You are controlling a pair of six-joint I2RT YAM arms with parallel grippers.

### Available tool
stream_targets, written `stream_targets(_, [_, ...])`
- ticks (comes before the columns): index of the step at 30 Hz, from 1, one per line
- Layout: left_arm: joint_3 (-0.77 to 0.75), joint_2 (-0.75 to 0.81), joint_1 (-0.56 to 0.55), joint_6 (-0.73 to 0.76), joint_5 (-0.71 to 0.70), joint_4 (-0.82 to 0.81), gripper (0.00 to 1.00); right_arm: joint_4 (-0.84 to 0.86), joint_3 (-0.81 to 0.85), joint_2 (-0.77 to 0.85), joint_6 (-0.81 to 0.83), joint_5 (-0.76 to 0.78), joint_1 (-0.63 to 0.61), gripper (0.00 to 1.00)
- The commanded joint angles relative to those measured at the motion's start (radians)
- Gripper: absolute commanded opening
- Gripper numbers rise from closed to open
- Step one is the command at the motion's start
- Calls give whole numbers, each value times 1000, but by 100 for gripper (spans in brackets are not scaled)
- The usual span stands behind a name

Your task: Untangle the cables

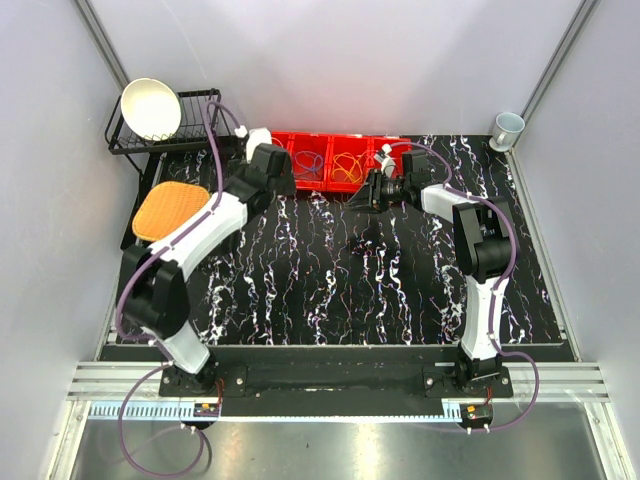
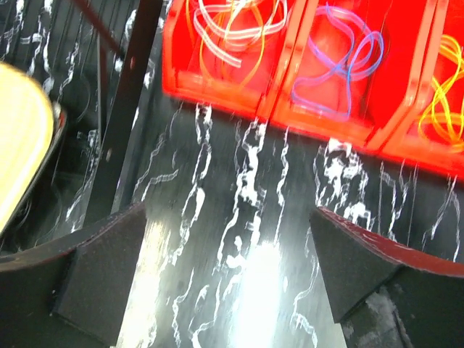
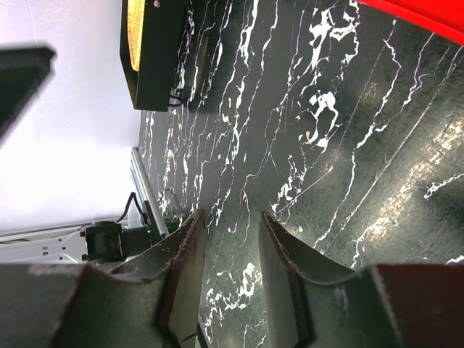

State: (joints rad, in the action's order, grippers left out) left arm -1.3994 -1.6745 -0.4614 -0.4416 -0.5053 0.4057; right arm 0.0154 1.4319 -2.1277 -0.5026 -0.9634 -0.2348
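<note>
The cables lie in a row of red bins [image 1: 335, 142] at the back of the table. In the left wrist view I see a white and orange coil [image 2: 232, 25], a blue and purplish coil [image 2: 341, 54] and a yellow and orange coil [image 2: 446, 94], each in its own compartment. My left gripper [image 2: 228, 217] is wide open and empty over the marbled table, just in front of the bins; in the top view it [image 1: 280, 178] is at the left bin. My right gripper [image 3: 232, 215] is open by a narrow gap and empty, and hovers near the bins [image 1: 358, 198].
A black dish rack [image 1: 165, 140] with a white bowl [image 1: 150, 108] stands at the back left. An orange waffle-patterned pad [image 1: 170, 210] lies in front of it. A cup [image 1: 508, 128] stands at the back right corner. Walls close in three sides.
</note>
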Motion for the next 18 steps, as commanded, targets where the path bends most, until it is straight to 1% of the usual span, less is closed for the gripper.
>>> stream_targets(1, [75, 148, -36, -55, -12, 117, 99, 35, -5, 54, 12, -23, -11, 42])
stream_targets(3, [103, 203, -65, -81, -9, 189, 99, 37, -10, 61, 19, -15, -14, 43])
stream_targets(4, [114, 222, -75, -85, -12, 258, 99, 37, -11, 64, 21, -11, -15, 45])
stream_targets(6, [148, 281, -106, -100, -35, 329, 99, 38, -21, 80, 33, 11, -21, 51])
stream_targets(7, [160, 303, -114, -111, -50, 400, 99, 37, -25, 87, 39, 24, -23, 54])
stream_targets(8, [189, 352, -123, -117, -70, 430, 99, 34, -28, 107, 56, 57, -27, 59])
stream_targets(10, [227, 409, -129, -135, -84, 496, 99, 34, -47, 132, 75, 87, -38, 64])
stream_targets(11, [273, 473, -129, -138, -85, 508, 99, 35, -54, 158, 93, 119, -43, 66])
stream_targets(12, [299, 507, -129, -135, -85, 513, 99, 38, -71, 173, 105, 135, -50, 70])
stream_targets(13, [357, 542, -129, -134, -93, 513, 99, 43, -80, 187, 120, 172, -55, 71])
stream_targets(14, [384, 608, -129, -132, -101, 513, 99, 53, -91, 215, 128, 192, -58, 72])
stream_targets(15, [413, 642, -129, -128, -108, 509, 99, 61, -109, 227, 134, 213, -61, 73])
stream_targets(16, [460, 672, -131, -128, -117, 509, 99, 72, -125, 242, 141, 280, -67, 73])
stream_targets(18, [468, 732, -140, -125, -115, 519, 99, 147, -193, 299, 141, 342, -72, 73])
